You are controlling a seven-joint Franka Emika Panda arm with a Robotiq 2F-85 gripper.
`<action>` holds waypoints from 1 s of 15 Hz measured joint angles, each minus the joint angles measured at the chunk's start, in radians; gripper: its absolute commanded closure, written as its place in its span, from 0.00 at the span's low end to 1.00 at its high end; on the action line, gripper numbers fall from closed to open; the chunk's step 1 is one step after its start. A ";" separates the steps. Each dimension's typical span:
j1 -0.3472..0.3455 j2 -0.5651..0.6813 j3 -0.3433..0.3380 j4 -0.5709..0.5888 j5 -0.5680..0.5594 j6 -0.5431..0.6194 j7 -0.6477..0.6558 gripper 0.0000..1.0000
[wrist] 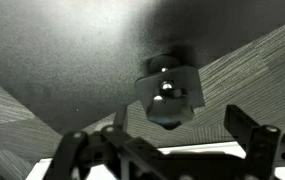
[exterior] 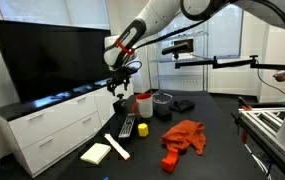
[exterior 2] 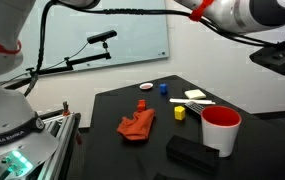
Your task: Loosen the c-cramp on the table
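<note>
Work on the c-cramp (wrist: 167,90) has not started, as far as I can judge; in the wrist view it sits in the middle, biting onto the edge of the dark table (exterior: 220,122), with grey carpet behind it; the gripper (wrist: 162,150) is near it but not touching; its two fingers (wrist: 77,148) are spread wide apart with nothing between them. In an exterior view the arm reaches down to an edge of the table, near the white cabinet (exterior: 42,125); the cramp itself can be picked out there. What is left, I think, is all of it: move in to the screw, close on it, and turn it until the cramp lets go.

Now the count: one c-cramp; one gripper; one red cup (exterior 2: 220,128); one clear bowl (exterior: 162,103); one black box (exterior 2: 192,152); one red cloth (exterior 2: 137,125); one remote (exterior: 127,126); one yellow block (exterior 2: 180,113); one blue block (exterior 2: 163,88); one small red block (exterior 2: 142,103); one white stick (exterior: 117,146).
</note>
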 measured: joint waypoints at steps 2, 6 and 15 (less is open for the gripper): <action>-0.004 0.018 0.003 0.023 0.000 -0.006 0.005 0.00; -0.015 0.051 0.005 0.067 0.000 -0.015 0.009 0.00; -0.023 0.099 0.009 0.127 0.006 -0.034 0.018 0.00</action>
